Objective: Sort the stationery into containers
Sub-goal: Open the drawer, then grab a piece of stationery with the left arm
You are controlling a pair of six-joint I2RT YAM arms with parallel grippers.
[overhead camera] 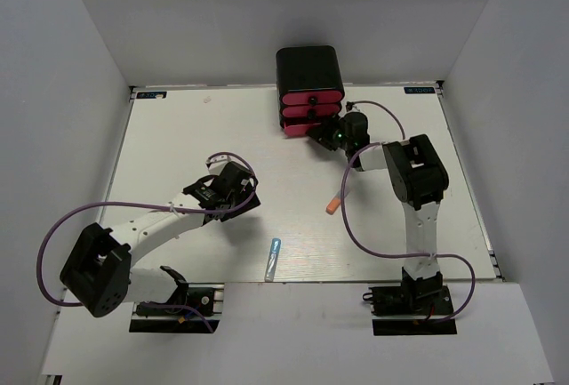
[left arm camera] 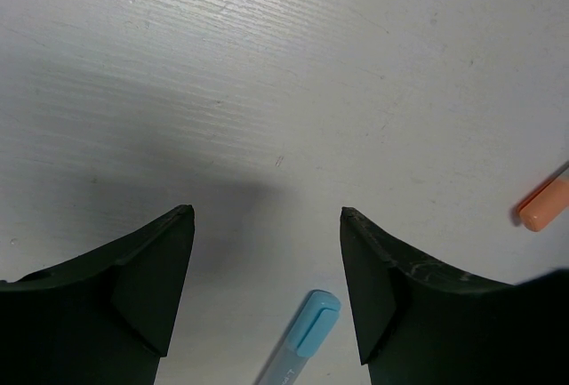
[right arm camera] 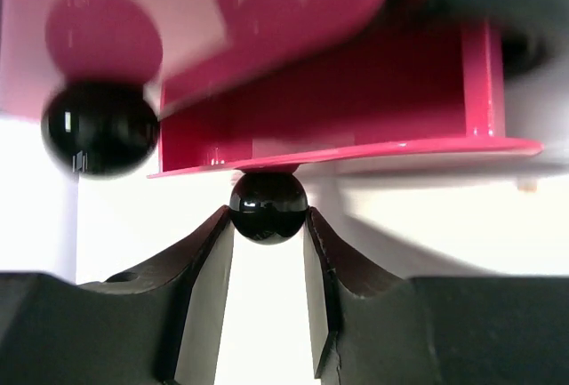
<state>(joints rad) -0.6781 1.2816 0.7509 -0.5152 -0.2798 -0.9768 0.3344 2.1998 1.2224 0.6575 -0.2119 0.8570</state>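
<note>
**A:** Where is the right gripper [right arm camera: 267, 225]?

**B:** Upper middle of the overhead view, at the small black rounded cabinet [overhead camera: 307, 67]. Its fingers are clamped on the small round black knob [right arm camera: 268, 203] of the lowest bright pink plastic drawer [right arm camera: 356, 92]. That drawer looks to be a little way out, though the wrist view is blurred up close.

**A:** And the stationery?

**B:** A slim light blue plastic pen [overhead camera: 273, 258] lies low in the middle of the white table [overhead camera: 178, 127]. A stubby orange marker [overhead camera: 333, 204] lies just right of centre. Both are well apart from the cabinet. The left gripper [left arm camera: 267, 216] hovers over bare table, left of centre, with its fingers apart and nothing between them.

**A:** What could go wrong from here?

**B:** The knob is round and glossy and pinched only at the fingertips. A pull off the drawer's line could let it slip free. A hard tug might also drag or tip the cabinet, since nothing visible holds it down
</note>
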